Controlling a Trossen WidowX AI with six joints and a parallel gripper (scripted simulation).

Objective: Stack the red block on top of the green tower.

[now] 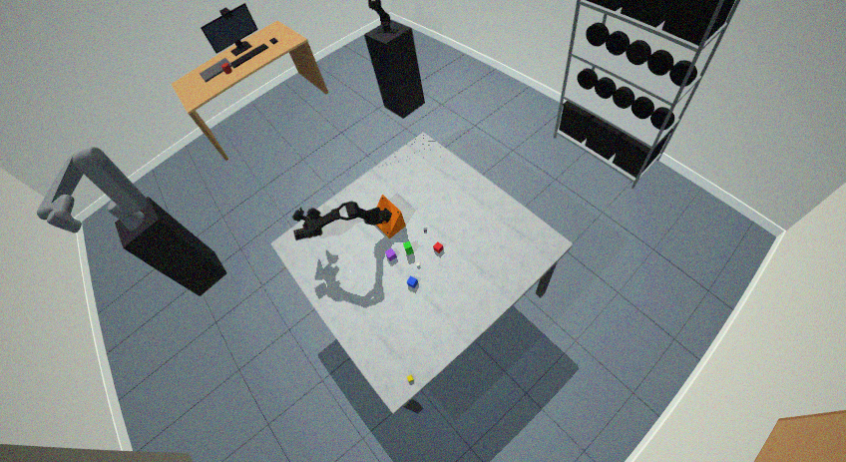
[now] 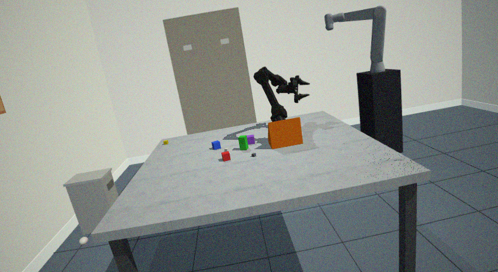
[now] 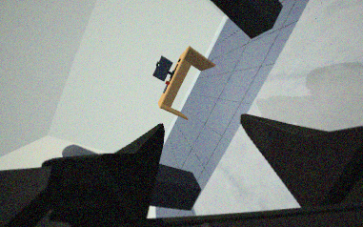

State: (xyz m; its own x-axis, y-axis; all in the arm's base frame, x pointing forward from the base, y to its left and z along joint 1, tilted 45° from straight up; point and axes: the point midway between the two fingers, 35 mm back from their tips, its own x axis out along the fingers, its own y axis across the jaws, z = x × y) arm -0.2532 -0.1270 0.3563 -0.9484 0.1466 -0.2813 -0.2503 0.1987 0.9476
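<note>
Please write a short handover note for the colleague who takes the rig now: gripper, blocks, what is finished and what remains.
Gripper: open, nothing between the fingers, raised and pointing away from the blocks.
Red block: on the table, apart from the tower.
Green tower: upright; the purple block stands close by, so approach with care.
Done: no stacking; the tower's top is bare.
Left: grasp the red block, set it on the tower, release, and back off without knocking it.
</note>
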